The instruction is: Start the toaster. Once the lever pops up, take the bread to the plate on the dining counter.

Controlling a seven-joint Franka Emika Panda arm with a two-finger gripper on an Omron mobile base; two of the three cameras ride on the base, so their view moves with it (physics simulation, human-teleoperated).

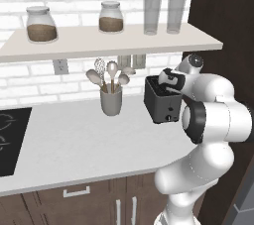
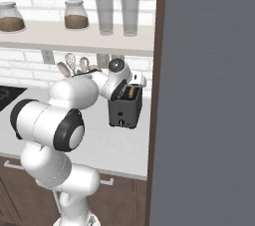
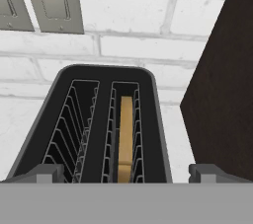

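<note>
The claw (image 3: 126, 173) hangs with jaws spread wide.

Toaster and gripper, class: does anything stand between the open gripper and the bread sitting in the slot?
Nothing visible does. In the hand view the open gripper sits directly over the toaster, and the bread stands upright in its right-hand slot with bare wire guides either side. The left slot is empty.

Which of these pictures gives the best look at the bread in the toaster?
The hand view: it looks down into the toaster, showing the bread upright in one slot. The right base view shows a tan sliver; in the left, the arm blocks it.
</note>
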